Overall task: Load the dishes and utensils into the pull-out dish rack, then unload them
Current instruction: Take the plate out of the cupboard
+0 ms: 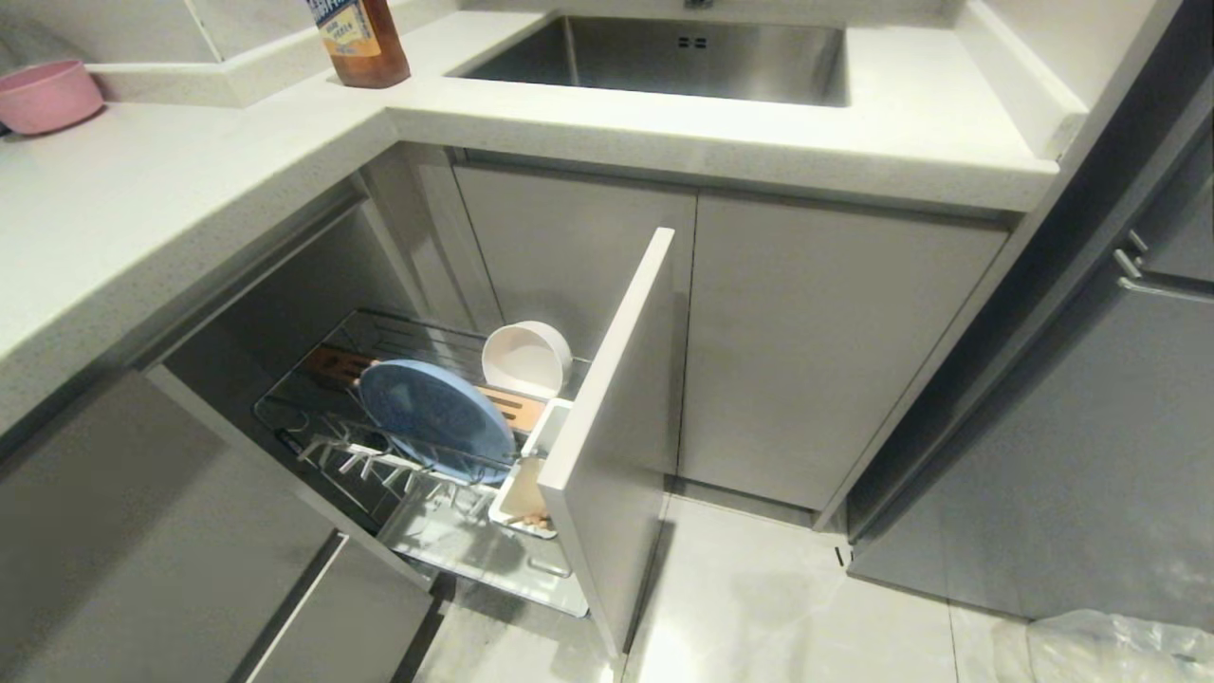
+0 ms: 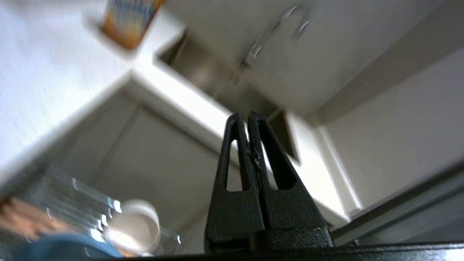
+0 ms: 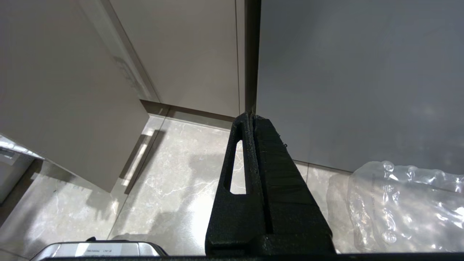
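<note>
Chrome rack (image 1: 322, 432) holds the blue plate (image 1: 432, 417) and bowl (image 1: 526, 359); the closed, empty left pincer (image 2: 247, 117) should open before reaching; right pincer (image 3: 251, 117) hangs closed

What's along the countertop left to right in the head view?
Pink bowl → brown labelled bottle → steel sink.

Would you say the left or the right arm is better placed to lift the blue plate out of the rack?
Probably left: the left gripper has the plate in its view; the right gripper faces floor and cabinet fronts.
</note>
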Available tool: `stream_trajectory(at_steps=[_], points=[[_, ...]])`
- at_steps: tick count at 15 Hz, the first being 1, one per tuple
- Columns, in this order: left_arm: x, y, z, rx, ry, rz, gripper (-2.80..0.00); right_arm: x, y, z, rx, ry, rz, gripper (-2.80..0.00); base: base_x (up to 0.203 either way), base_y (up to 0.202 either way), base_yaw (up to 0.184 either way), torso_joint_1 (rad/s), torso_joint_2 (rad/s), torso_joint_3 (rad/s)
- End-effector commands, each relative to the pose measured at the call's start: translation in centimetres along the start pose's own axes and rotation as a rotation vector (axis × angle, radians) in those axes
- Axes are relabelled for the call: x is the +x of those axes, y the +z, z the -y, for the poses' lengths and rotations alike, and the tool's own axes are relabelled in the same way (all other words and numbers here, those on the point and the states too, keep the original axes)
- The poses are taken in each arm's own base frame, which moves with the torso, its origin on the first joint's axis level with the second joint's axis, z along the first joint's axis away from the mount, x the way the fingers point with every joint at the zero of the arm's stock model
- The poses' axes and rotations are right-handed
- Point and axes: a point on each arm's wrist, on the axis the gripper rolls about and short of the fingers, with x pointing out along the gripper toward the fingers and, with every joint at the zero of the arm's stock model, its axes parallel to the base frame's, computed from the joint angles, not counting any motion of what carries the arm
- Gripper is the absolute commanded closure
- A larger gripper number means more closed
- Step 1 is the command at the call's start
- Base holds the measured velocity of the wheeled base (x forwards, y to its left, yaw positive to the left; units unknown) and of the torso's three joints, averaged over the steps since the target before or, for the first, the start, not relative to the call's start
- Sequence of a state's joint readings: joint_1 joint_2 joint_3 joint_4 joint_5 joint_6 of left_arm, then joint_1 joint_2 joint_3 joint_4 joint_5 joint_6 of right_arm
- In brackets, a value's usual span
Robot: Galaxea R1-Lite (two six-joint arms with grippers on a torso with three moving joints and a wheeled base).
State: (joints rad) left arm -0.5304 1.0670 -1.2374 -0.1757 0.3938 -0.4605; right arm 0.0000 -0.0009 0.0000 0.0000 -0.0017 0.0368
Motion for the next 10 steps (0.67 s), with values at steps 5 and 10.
stream_trajectory(at_steps=[5,10], points=[[7.8,-13.9,0.5,0.224,0.422,-0.331,0.0,0.0,0.0,0.0,0.0,0.0,-0.001,0.0,0.0,0.0,0.0,0.0,0.0,0.0],[7.4,-17.3,-1.1,0.289,0.569,-0.554,0.0,0.0,0.0,0.0,0.0,0.0,-0.001,0.0,0.0,0.0,0.0,0.0,0.0,0.0]])
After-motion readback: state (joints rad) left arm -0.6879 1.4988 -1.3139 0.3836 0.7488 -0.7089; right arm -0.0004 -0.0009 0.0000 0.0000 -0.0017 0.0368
